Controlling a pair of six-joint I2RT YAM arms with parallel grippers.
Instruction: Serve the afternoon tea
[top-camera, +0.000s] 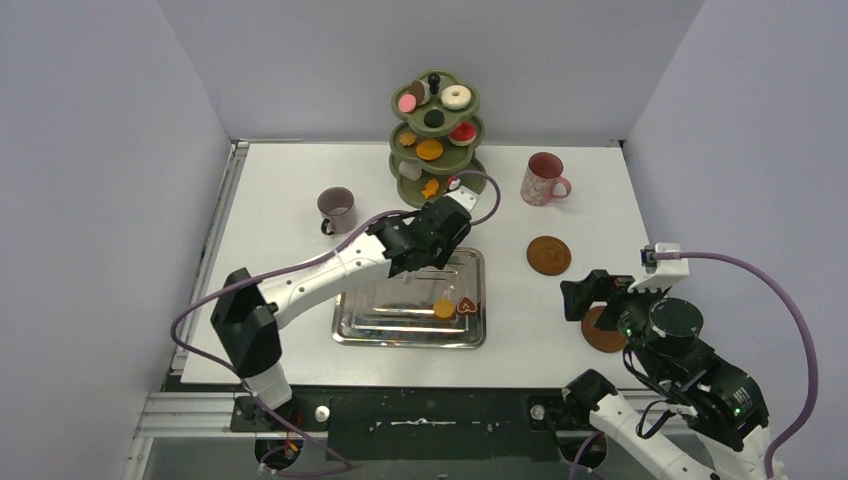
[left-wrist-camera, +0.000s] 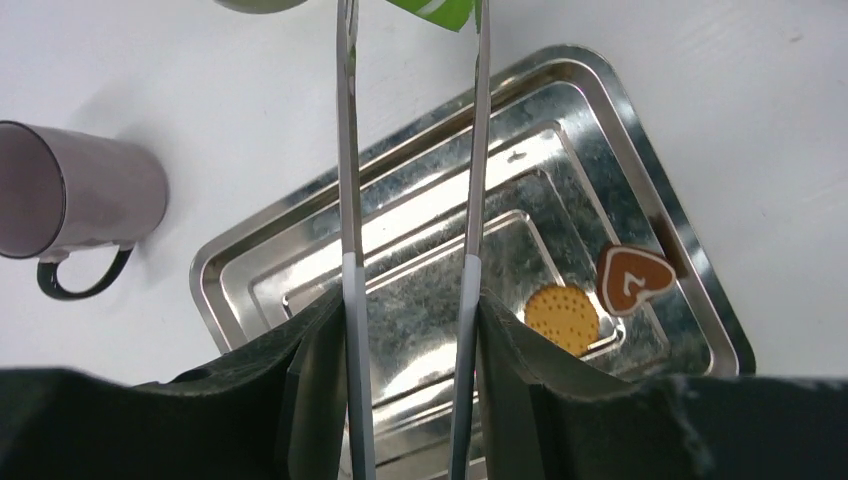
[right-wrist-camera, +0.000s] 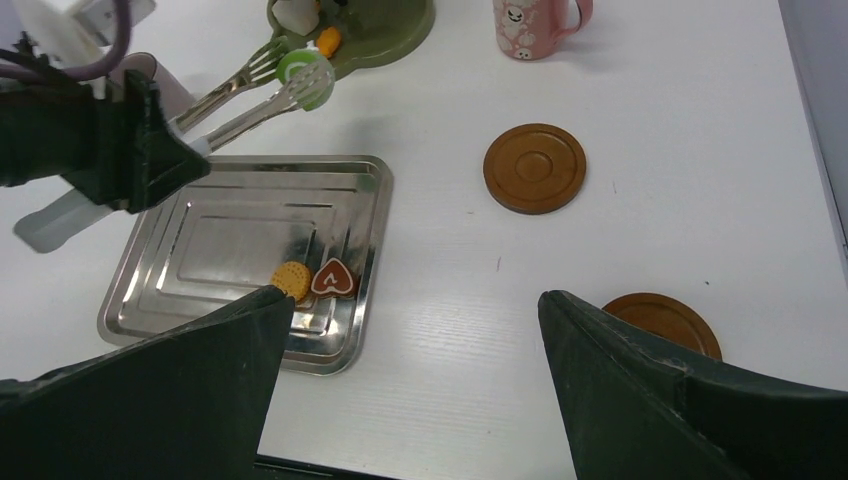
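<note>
The olive-green three-tier stand (top-camera: 435, 140) stands at the back, with sweets on every tier. My left gripper (top-camera: 432, 235) is shut on the metal tongs (left-wrist-camera: 345, 150), above the tray's far edge. The tong tips hold a green sweet (right-wrist-camera: 297, 68) by the stand's bottom tier (right-wrist-camera: 370, 25). A round orange biscuit (left-wrist-camera: 562, 318) and a brown heart cookie (left-wrist-camera: 634, 280) lie in the steel tray (top-camera: 360, 325). The mauve mug (top-camera: 337, 209) stands to the left, the pink mug (top-camera: 543, 179) to the right. My right gripper (right-wrist-camera: 415, 295) is open and empty beside a brown coaster (right-wrist-camera: 665, 320).
A second brown coaster (top-camera: 548, 255) lies between the tray and the pink mug. The left arm reaches across the tray's left half. Grey walls close in the table on three sides, and the table's right edge is near the right gripper.
</note>
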